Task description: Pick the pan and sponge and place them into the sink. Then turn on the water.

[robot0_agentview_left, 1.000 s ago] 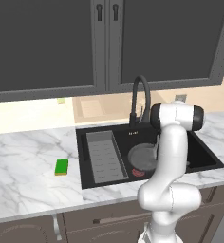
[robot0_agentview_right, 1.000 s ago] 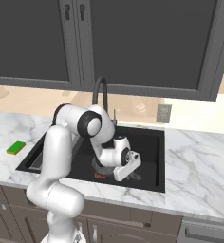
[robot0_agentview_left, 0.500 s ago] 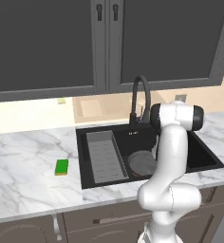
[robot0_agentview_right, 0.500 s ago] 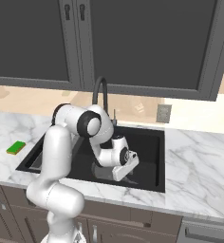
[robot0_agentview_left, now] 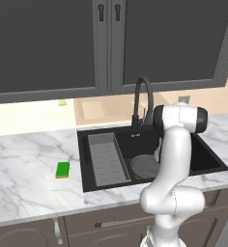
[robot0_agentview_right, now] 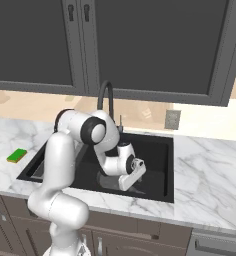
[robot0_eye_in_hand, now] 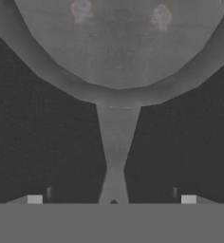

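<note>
The round dark-grey pan [robot0_agentview_left: 144, 166] lies in the black recessed sink [robot0_agentview_left: 210, 159], pincer [robot0_eye_in_hand: 113, 200] spread; the green sponge [robot0_agentview_left: 63, 170] waits on the marble surface [robot0_agentview_left: 24, 169], water not yet on.

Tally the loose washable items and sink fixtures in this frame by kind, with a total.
Pan: 1, lying in the sink
Sponge: 1, on the counter left of the sink
Ribbed tray: 1
Faucet: 1
Total: 4

Base views flanking sink [robot0_agentview_left: 87, 144]; hand view close
</note>
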